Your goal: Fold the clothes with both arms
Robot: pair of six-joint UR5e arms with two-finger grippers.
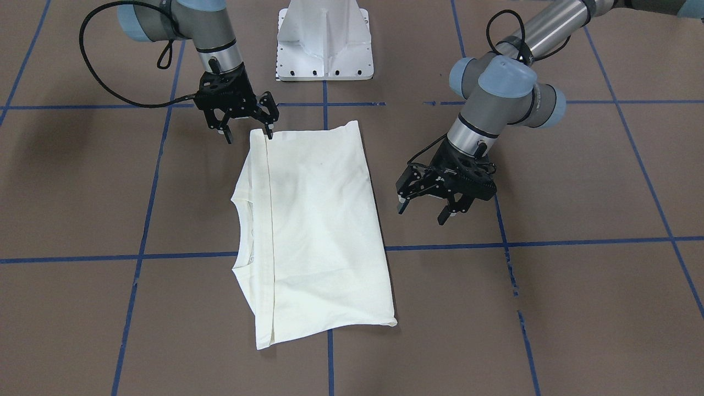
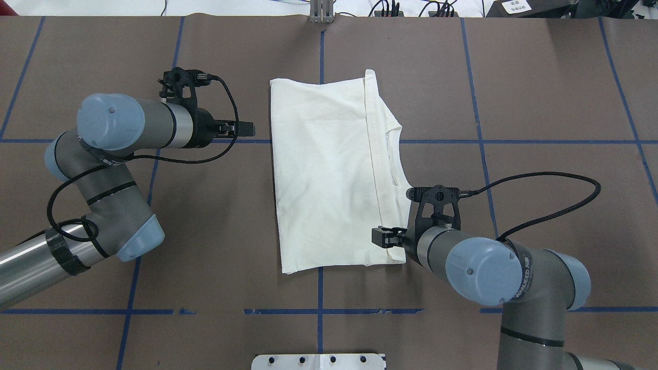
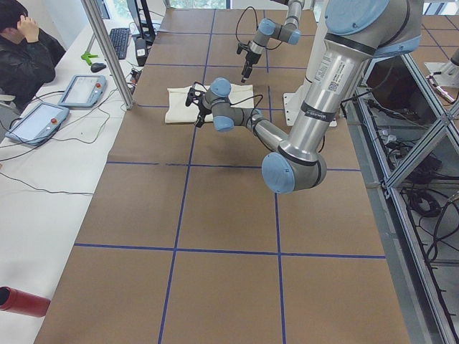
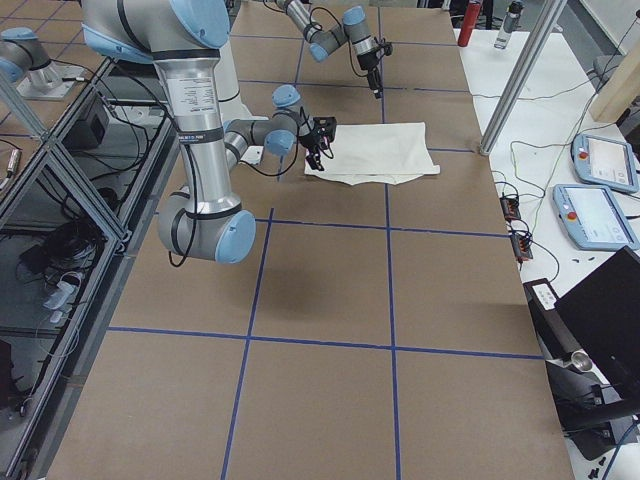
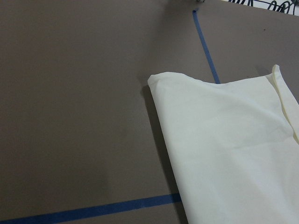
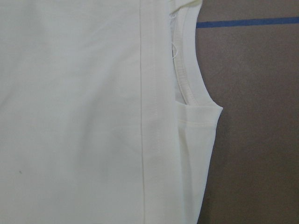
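The clothes, one cream-white shirt (image 1: 319, 225), lie folded into a tall rectangle in the middle of the table, plain side up. The collar (image 2: 393, 154) peeks out along one long edge. My right gripper (image 1: 248, 136) hovers open at the shirt's corner nearest the robot, with one fingertip (image 1: 269, 133) just at the cloth's edge. My left gripper (image 1: 422, 214) stands open beside the opposite long edge, clear of the cloth, with nothing between its fingers. The left wrist view shows only a folded corner of the shirt (image 5: 224, 140). Collar and hem seam (image 6: 154, 116) fill the right wrist view.
The white pedestal base (image 1: 324, 44) stands behind the shirt. Blue tape lines (image 1: 550, 242) grid the brown table. A person (image 3: 25, 50) sits at a side desk with tablets (image 3: 82, 89). Cables run along the far table edge (image 2: 390, 7).
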